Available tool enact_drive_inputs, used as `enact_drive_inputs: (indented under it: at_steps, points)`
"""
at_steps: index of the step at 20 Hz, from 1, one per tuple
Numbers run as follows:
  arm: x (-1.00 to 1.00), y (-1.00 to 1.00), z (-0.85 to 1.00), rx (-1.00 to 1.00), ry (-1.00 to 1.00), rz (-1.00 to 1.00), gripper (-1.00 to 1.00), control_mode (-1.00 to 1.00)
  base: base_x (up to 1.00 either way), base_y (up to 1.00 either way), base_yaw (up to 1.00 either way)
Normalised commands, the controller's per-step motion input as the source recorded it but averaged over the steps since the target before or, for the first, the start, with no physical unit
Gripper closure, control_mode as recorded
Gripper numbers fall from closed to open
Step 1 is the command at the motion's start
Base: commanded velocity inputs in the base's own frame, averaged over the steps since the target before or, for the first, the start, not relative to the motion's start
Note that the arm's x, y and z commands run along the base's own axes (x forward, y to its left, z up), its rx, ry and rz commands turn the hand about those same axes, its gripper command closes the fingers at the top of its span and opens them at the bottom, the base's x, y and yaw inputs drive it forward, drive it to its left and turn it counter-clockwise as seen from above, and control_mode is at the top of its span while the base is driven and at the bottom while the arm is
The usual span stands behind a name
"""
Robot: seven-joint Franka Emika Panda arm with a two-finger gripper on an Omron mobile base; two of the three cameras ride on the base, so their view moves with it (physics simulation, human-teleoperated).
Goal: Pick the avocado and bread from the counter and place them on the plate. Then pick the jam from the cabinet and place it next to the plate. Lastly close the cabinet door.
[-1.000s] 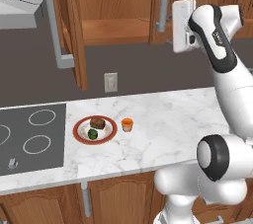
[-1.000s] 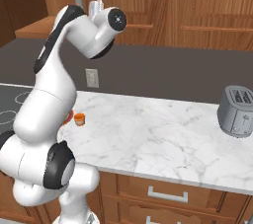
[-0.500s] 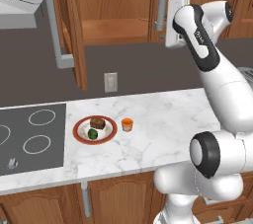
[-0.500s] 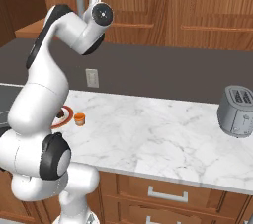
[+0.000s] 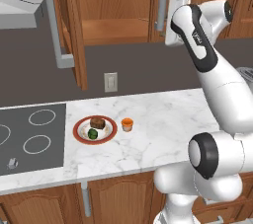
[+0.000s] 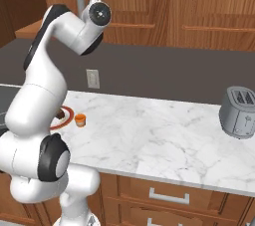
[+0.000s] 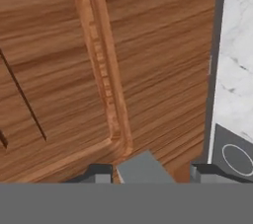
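Note:
The plate (image 5: 79, 130) lies on the counter (image 5: 163, 114) with the bread (image 5: 98, 123) and the avocado (image 5: 92, 133) on it. The jam (image 5: 127, 124) stands on the marble just right of the plate. Above, the cabinet (image 5: 116, 30) is open, and its cabinet door (image 5: 74, 35) swings out at the left. My gripper (image 5: 173, 15) is raised at the right edge of the opening, by a vertical grey bar handle (image 5: 161, 1). In the hand view, my gripper (image 7: 148, 171) is open. Its fingertips (image 7: 101, 172) stand narrowly either side of a grey bar end (image 7: 143, 168) against a wood panel (image 7: 59, 60).
A dark stovetop (image 5: 29, 139) lies left of the plate, with a range hood (image 5: 20, 6) above it. A wall outlet (image 5: 110, 82) sits under the cabinet. A toaster (image 6: 241, 113) stands at the counter's far right. Drawers (image 6: 169, 195) run below the counter.
The arm has swung left toward the cabinet opening, bringing the hand up to the grey bar. The jaws have narrowed. Plate, food and jam have not moved.

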Motion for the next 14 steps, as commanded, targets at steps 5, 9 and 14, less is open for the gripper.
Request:
enact_drive_inputs:
  at_steps: [5, 9, 14]
  points:
    - [0.19, -0.69, 0.26, 0.03, 0.0, -0.04, -1.0, -1.0, 0.0, 0.0, 0.0]
    - [0.01, -0.94, 0.24, 0.02, 0.0, -0.1, -1.0, -1.0, 0.0, 0.0, 0.0]
    - [-0.16, -0.88, 0.14, 0.04, 0.0, -0.08, -1.0, -1.0, 0.0, 0.0, 0.0]
